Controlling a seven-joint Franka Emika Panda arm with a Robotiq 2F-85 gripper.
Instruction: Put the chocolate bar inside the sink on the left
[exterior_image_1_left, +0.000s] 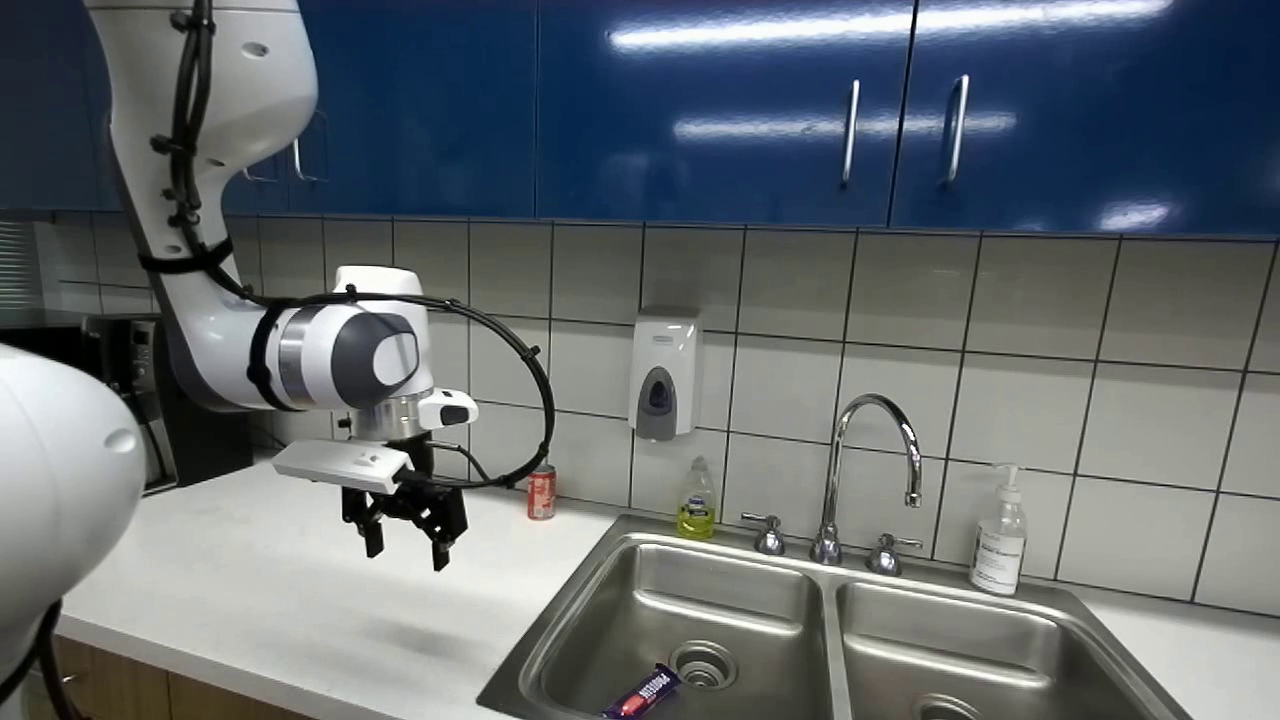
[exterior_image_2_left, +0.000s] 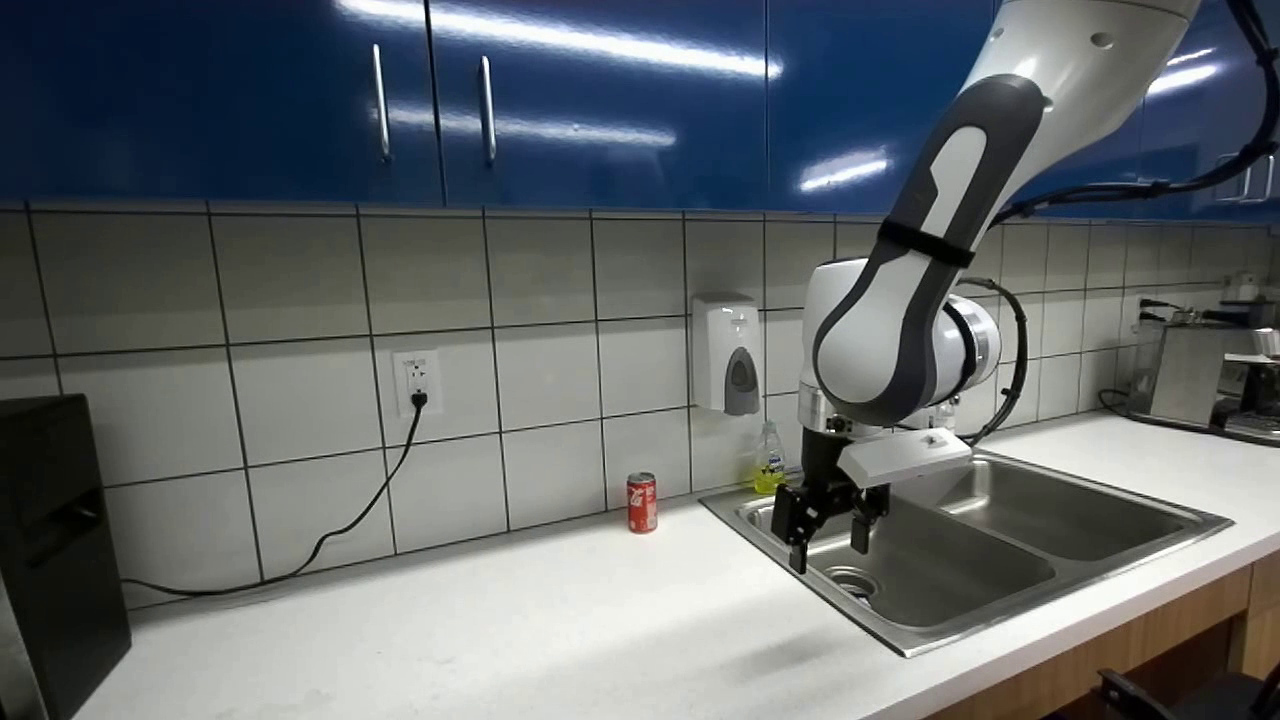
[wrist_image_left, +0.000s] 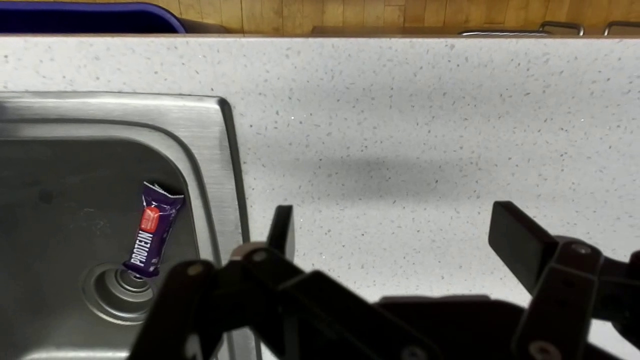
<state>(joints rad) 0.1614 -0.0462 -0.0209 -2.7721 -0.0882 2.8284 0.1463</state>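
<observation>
The chocolate bar (exterior_image_1_left: 642, 692) is in a purple wrapper with a red patch and the word PROTEIN. It lies on the floor of the left basin of the steel sink (exterior_image_1_left: 572, 600), beside the drain. In the wrist view the bar (wrist_image_left: 152, 232) lies near the basin wall, one end over the drain's edge. It also shows in an exterior view where the sink (exterior_image_2_left: 905, 635) is seen from farther off. My gripper (exterior_image_1_left: 407, 555) is open and empty, above the counter beside the sink. Its fingers are wide apart in the wrist view (wrist_image_left: 392, 230).
A red can (exterior_image_2_left: 642, 503) stands on the counter by the wall. A dish soap bottle (exterior_image_1_left: 697, 505), faucet (exterior_image_1_left: 832, 480) and pump bottle (exterior_image_1_left: 1000, 545) stand along the sink's back edge. A soap dispenser (exterior_image_1_left: 665, 375) hangs on the wall. Blue cabinets (exterior_image_1_left: 700, 100) hang above.
</observation>
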